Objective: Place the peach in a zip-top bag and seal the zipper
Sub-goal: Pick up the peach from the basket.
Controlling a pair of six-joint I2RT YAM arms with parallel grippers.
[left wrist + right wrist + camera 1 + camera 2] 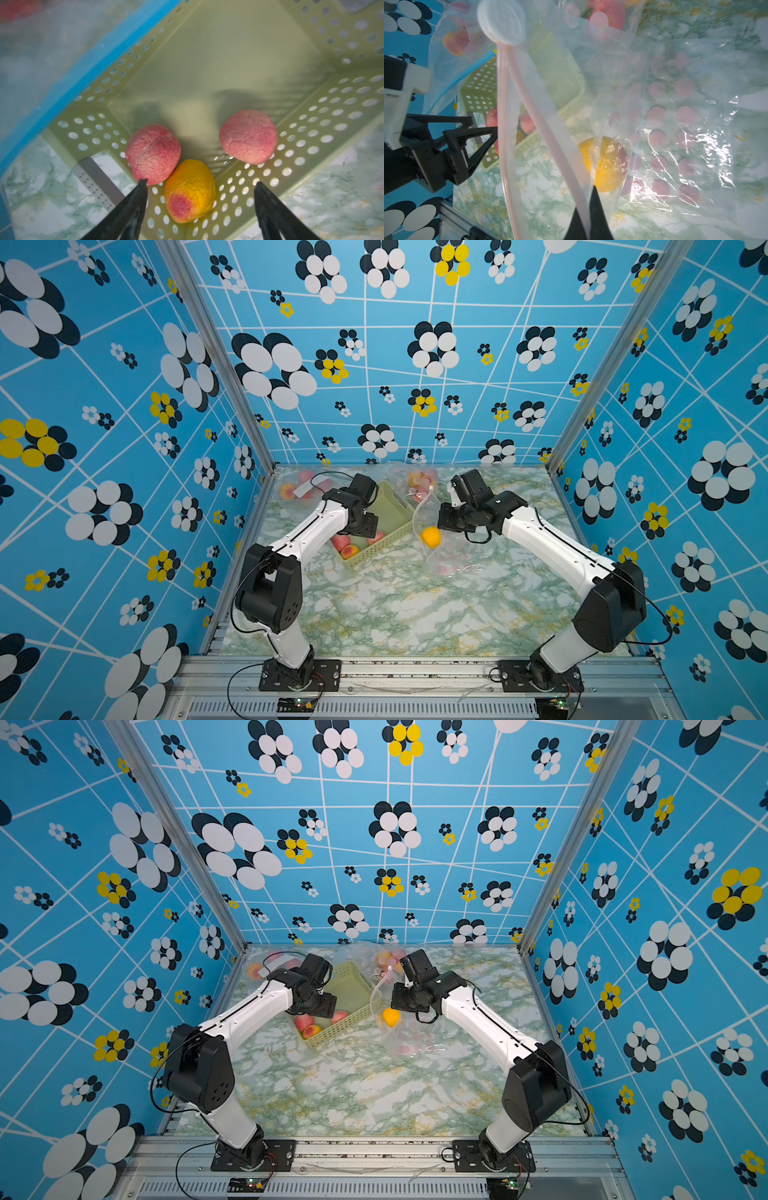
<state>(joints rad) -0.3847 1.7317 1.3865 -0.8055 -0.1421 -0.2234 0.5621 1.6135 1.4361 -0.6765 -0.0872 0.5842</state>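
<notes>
— What is your left gripper [200,181] doing?
— It hangs over the green basket [395,506], in the far left part of the desk [395,614]. My jaws there stand wide apart and grasp nothing. Under them lie three other peaches [248,136].
— And where is the peach [431,536] of the task?
— It is already inside the zip-top bag [453,562], just right of the basket, about midway between the side edges. My right gripper [588,199] is clenched on the bag's pink zipper strip [529,99] and holds that side up. The mouth is not sealed yet.
</notes>
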